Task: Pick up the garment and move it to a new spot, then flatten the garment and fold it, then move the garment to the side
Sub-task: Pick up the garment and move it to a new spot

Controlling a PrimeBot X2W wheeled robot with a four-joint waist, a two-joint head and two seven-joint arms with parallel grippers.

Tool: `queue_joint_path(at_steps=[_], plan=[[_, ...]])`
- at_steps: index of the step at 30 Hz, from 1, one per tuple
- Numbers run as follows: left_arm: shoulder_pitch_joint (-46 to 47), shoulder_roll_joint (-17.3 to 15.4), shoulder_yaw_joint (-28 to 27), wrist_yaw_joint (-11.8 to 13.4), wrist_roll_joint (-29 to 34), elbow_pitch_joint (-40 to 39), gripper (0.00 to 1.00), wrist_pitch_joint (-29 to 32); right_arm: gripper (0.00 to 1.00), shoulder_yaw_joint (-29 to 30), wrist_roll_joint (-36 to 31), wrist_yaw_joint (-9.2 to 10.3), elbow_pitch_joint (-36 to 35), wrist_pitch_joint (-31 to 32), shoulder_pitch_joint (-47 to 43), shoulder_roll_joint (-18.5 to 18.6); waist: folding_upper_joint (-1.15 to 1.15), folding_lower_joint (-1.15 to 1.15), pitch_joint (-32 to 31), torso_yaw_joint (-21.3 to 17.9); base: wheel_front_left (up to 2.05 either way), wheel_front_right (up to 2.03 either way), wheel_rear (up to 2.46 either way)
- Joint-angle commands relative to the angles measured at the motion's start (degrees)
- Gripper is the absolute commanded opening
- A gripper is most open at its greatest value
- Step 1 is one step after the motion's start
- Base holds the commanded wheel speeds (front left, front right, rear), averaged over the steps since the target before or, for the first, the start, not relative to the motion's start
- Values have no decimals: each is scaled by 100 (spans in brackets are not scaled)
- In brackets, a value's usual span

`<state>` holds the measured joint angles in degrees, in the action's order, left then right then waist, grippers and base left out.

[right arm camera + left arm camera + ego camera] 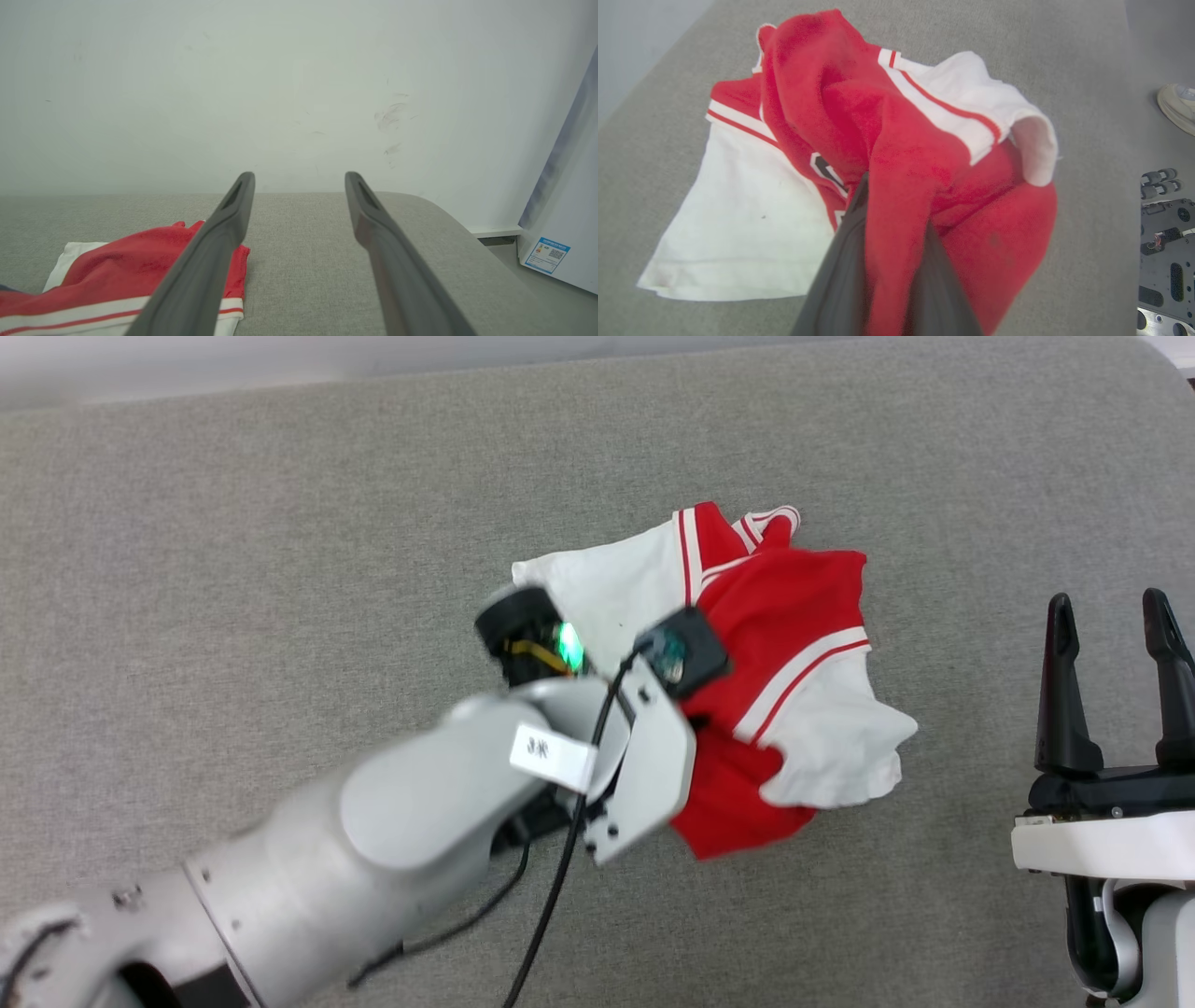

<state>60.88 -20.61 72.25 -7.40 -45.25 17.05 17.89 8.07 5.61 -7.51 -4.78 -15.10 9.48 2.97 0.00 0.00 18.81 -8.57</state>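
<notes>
The garment, red with white sleeves and striped trim, lies crumpled right of the middle of the grey padded table. My left arm reaches over its near-left part, and its wrist hides the fingers in the head view. In the left wrist view my left gripper is shut on a raised fold of the garment's red cloth, while a white sleeve lies flat to the left. My right gripper stands open to the right of the garment, apart from it. In the right wrist view the right gripper holds nothing, with the garment at lower left.
A pale wall runs behind the table's far edge. The table's rounded corner is at the far right, with a white cabinet beyond it. A shoe and my dark base show on the floor side.
</notes>
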Motion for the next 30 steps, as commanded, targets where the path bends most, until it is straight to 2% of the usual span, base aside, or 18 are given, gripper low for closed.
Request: queue_joint_path(at_steps=[1, 8, 12, 13, 14, 19, 22, 26, 30], plan=[[-172, 50, 58, 1, 23, 55, 0, 11, 100, 2, 40, 4, 5, -10, 0, -17, 0, 0, 16, 18, 0, 0, 0], [-1326, 172, 169, -15, 366, 161, 0, 735, 100, -15, 3, 4, 21, -10, 77, -16, 0, 0, 94, 94, 0, 0, 0], [-1444, 191, 186, -18, 462, 166, 0, 685, 100, 17, -43, 4, 47, -11, 37, -16, 0, 0, 22, 182, 0, 0, 0], [-1417, 212, 176, -18, 482, 163, 43, 607, 100, 16, -48, 4, 55, -10, 3, -17, 0, 0, -25, 211, 0, 0, 0], [-1358, 239, 160, -15, 512, 168, 100, 457, 100, 14, -64, 4, 65, -10, -30, -16, 0, 0, -79, 242, 0, 0, 0], [-1156, 319, 30, 1, 452, 303, 100, -498, 100, 24, -121, 4, 133, -11, -244, -16, 0, 0, -459, 420, 0, 0, 0], [-1333, 253, -169, 81, 365, 357, 100, -981, 100, 30, -166, 4, 182, -11, -385, -16, 0, 0, -702, 545, 0, 0, 0], [-1626, -57, -549, 384, 158, 143, 100, -1455, 100, 62, -193, 4, 215, -10, -561, -16, 0, 0, -931, 693, 0, 0, 0], [-2024, -506, -946, 876, 81, -242, 100, -1984, 100, 78, -200, 4, 231, -10, -699, -15, 0, 0, -1076, 821, 0, 0, 0]])
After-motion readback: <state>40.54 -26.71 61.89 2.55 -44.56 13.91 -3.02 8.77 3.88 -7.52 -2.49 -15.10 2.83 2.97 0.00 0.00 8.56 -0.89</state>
